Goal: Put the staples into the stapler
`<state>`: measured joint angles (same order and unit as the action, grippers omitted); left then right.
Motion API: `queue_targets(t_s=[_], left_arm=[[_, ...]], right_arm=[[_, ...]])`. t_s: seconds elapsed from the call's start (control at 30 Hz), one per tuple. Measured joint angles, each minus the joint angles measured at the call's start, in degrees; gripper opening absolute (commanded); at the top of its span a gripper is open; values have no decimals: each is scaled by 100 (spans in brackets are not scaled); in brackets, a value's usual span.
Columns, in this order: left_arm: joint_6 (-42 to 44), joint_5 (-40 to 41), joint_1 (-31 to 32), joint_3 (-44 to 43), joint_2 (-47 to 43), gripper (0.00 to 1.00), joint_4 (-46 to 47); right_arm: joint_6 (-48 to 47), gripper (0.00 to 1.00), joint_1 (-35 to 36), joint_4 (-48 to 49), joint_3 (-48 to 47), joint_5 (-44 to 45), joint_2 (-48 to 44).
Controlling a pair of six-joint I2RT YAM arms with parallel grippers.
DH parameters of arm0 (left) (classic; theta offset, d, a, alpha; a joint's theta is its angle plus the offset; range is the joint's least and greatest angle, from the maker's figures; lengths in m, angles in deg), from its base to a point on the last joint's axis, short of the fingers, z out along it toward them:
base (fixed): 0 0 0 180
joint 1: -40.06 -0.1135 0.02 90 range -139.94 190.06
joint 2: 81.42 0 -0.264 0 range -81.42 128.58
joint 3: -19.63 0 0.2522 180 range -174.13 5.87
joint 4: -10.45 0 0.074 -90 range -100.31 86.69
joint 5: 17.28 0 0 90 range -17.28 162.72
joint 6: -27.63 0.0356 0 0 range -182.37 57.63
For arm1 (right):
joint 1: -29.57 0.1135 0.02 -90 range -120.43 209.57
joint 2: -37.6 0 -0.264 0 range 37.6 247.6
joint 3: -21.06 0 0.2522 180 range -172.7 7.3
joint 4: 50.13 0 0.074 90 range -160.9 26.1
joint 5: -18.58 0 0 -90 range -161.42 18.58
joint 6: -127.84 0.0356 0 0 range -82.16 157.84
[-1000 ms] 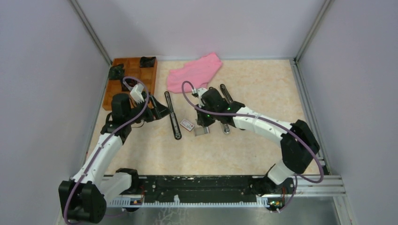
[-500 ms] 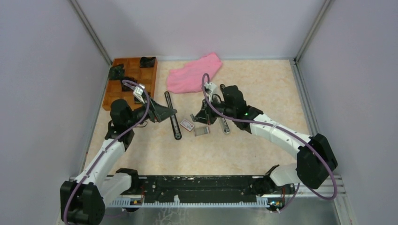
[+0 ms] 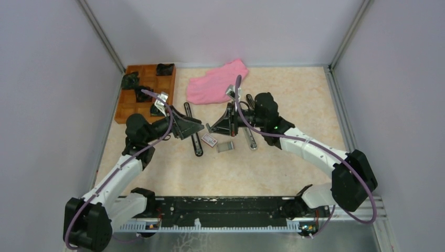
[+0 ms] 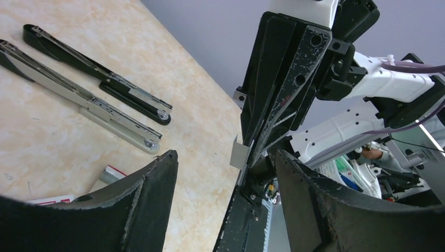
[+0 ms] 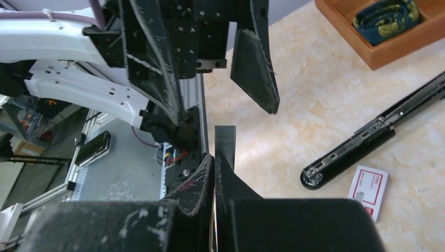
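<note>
While our right claw pinches the staples above the counter, our left claw stands wide, facing them. We should close it squarely on their free end before releasing.

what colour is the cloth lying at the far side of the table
The cloth is pink, best seen in the top external view.

Marbled table: wooden tray, pink cloth, left stapler, right stapler, small box, staples.
</note>
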<state>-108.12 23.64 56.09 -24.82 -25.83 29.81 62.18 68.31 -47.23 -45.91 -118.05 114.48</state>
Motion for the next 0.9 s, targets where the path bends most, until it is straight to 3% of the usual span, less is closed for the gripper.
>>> queue_targets(t_s=[0.47,0.9], left_arm=[[-483,-114,286,33,321,58,918],[-568,-111,409,35,356,41,1064]], right_arm=[[505,0,-2,844,35,-476,151],[708,0,-4,1119,74,-664,275]])
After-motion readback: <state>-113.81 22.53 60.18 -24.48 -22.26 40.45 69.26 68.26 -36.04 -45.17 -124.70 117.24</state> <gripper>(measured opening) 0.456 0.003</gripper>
